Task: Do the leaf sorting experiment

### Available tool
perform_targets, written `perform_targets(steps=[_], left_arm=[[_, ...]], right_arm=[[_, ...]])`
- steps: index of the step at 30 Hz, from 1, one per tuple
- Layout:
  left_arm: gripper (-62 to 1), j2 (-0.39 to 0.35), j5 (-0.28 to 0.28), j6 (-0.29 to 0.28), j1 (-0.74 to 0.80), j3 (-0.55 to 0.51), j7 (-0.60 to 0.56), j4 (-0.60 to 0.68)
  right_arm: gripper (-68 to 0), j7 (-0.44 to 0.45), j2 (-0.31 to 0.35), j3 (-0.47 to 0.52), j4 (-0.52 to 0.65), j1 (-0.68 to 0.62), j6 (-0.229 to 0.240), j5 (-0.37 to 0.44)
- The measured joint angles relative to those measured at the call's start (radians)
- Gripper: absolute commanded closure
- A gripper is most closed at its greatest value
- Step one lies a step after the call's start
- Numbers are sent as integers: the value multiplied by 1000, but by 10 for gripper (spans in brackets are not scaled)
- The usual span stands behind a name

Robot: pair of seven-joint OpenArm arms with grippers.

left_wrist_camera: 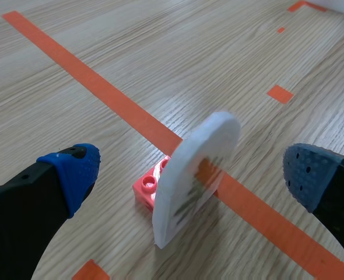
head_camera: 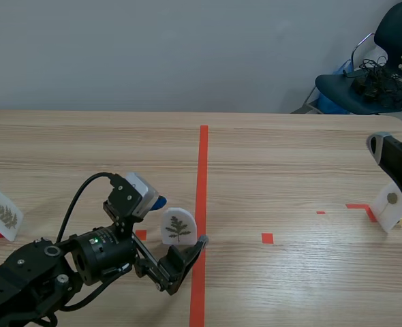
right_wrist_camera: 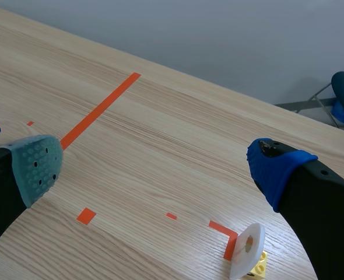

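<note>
Fern-leaf card (head_camera: pixel 178 227) upright on pink brick (left_wrist_camera: pixel 149 188), near centre of desk (head_camera: pixel 289 150) beside orange-red tape line (head_camera: pixel 202 177), left hand (left_wrist_camera: pixel 190 172) released around it, right hand (right_wrist_camera: pixel 157 168) released above round-leaf card (right_wrist_camera: pixel 248 251) at right.

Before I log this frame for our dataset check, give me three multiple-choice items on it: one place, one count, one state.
1. Where does the fern card stand?
A) between the left gripper's fingers
B) at the long tape line's far end
C) on the corner mark at the right

2. How many white leaf cards stand on the table?
A) one
B) three
C) five

3. The right gripper is:
A) shut on a card
B) shut on a brick
C) open, holding nothing

Answers: 1 A, the left wrist view shows it between the blue pads. 2 B, the scene view shows one left, one middle, one right. 3 C, its pads stand wide apart, gripping nothing.
</note>
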Motion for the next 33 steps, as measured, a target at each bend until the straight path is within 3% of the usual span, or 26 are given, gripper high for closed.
perform_targets(steps=[5, 13, 15, 18, 23, 28, 30, 33], left_arm=[[-286, -6, 0, -1, 26, 0, -34, 0], [-53, -8, -9, -1, 31, -1, -66, 3], [-45, -11, -11, -8, 31, -2, -62, 14], [-44, -14, -13, -69, 43, -8, -59, 65], [-44, -39, -76, -141, 157, -61, -56, 303], [-44, -72, -101, -132, 341, -231, -55, 526], [-44, -76, -183, -113, 399, -310, -48, 537], [-44, -77, -275, 3, 457, -406, 7, 518]], right_arm=[[-679, 0, 0, 0, 0, 0, 0, 0], [-679, 0, 0, 0, 0, 0, 0, 0], [-679, 0, 0, 0, 0, 0, 0, 0], [-679, 0, 0, 0, 0, 0, 0, 0], [-679, 0, 0, 0, 0, 0, 0, 0], [-679, 0, 0, 0, 0, 0, 0, 0], [-679, 0, 0, 0, 0, 0, 0, 0], [-679, 0, 0, 0, 0, 0, 0, 0]])
